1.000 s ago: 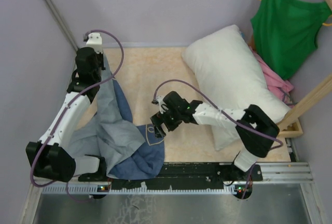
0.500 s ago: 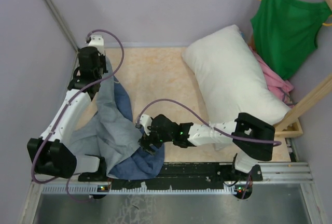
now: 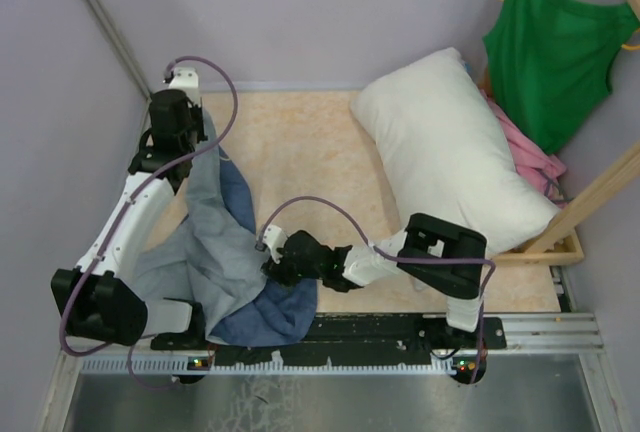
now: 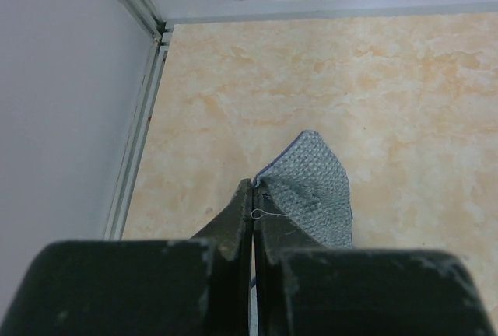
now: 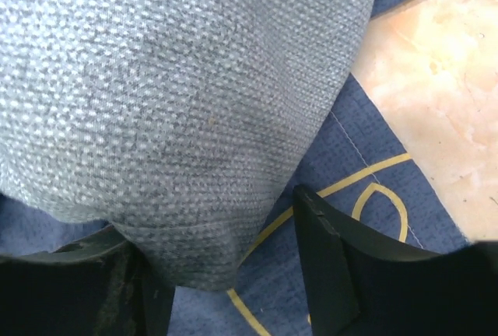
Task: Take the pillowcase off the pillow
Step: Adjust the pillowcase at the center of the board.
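my left pincer [image 4: 253, 190] pinches a corner of the pillowcase [image 3: 212, 247], which lies heaped at the left of the table [image 3: 300, 137], apart from the pillow [image 3: 450, 152]. my right pincer [image 5: 233, 246] stands spread around its grey fold. the pillow partly hides a pink garment [image 3: 530, 157].

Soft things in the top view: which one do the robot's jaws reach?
The blue-grey pillowcase at the left. The white pillow, green top and pink garment are all at the right, away from the jaws.

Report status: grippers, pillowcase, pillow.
Left gripper shut on pillowcase corner, raised. Right gripper open astride its grey fold. Pillow bare, apart on the right.
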